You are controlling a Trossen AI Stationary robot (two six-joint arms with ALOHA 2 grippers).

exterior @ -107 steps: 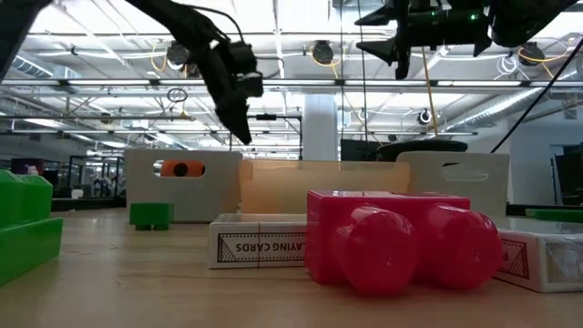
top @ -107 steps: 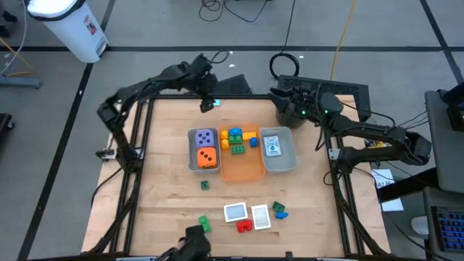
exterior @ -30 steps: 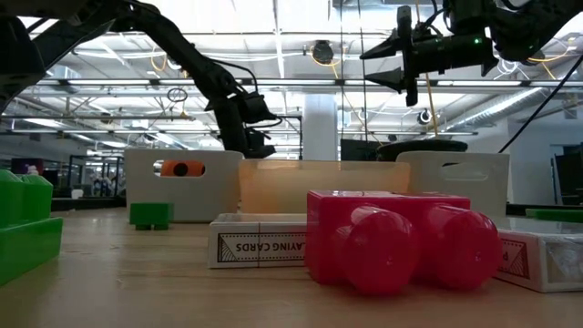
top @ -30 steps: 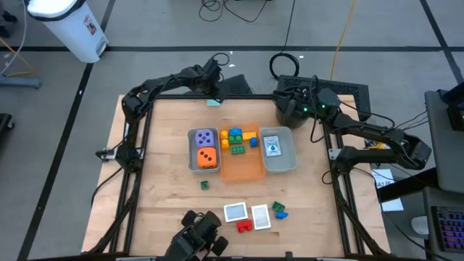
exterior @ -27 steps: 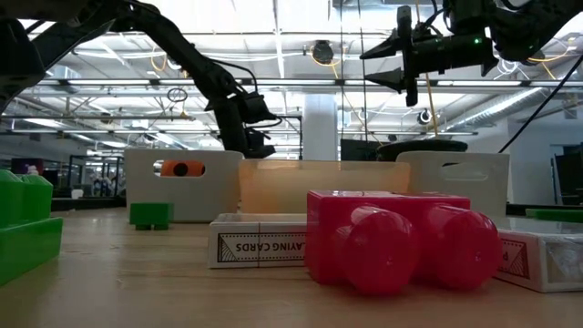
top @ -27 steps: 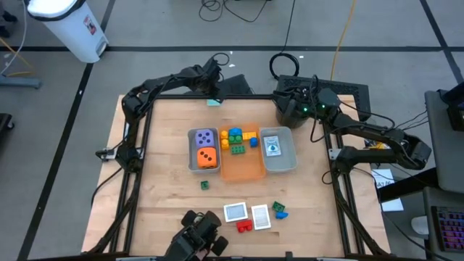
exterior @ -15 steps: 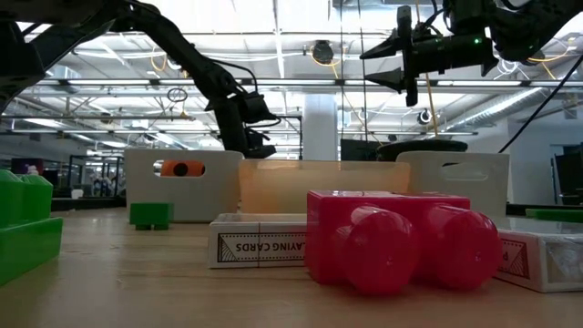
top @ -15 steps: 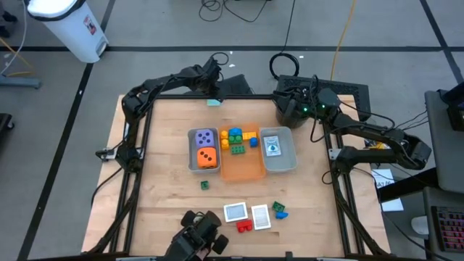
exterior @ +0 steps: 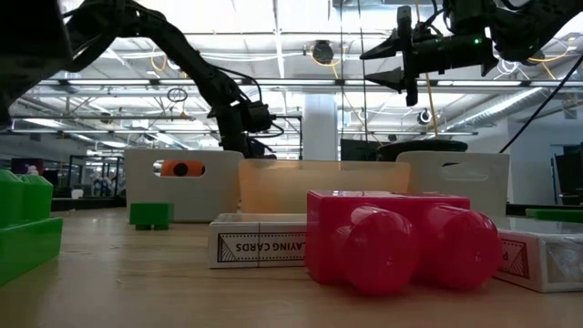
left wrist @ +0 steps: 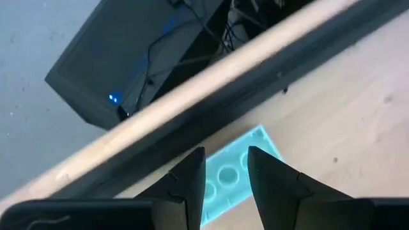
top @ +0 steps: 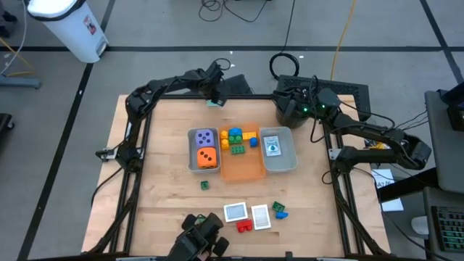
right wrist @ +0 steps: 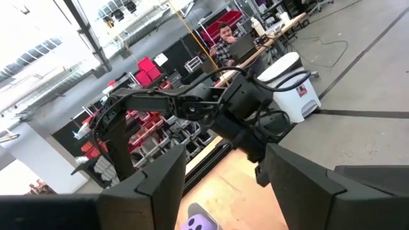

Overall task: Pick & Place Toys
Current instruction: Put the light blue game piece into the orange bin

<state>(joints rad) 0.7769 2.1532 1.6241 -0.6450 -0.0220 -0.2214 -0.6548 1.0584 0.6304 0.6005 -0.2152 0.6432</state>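
A light blue brick [top: 212, 102] lies flat, hollow underside up, at the table's far edge. My left gripper [left wrist: 227, 172] points steeply down right over it, open by a narrow gap, and the brick [left wrist: 233, 176] shows between and behind its fingertips. My right gripper [top: 284, 101] waits raised at the far right, open, with nothing between its fingers [right wrist: 160, 185]. Two dice sit in the left grey tray [top: 193, 161], bricks in the orange tray [top: 243, 170] and a card in the right grey tray [top: 286, 163]. My left gripper comes at the light blue brick from above, slanting toward the far edge. Its fingertips [left wrist: 192, 182] stand over the brick's sides [left wrist: 214, 185]. I cannot tell whether they touch it. The brick lies flat on the table.
Loose on the near half of the table lie a small green brick [top: 205, 185], two cards [top: 235, 212], a red brick [top: 244, 225] and a green and blue pair [top: 279, 210]. A dark frame rail [left wrist: 211, 96] runs just past the light blue brick. A person sits far off in the room.
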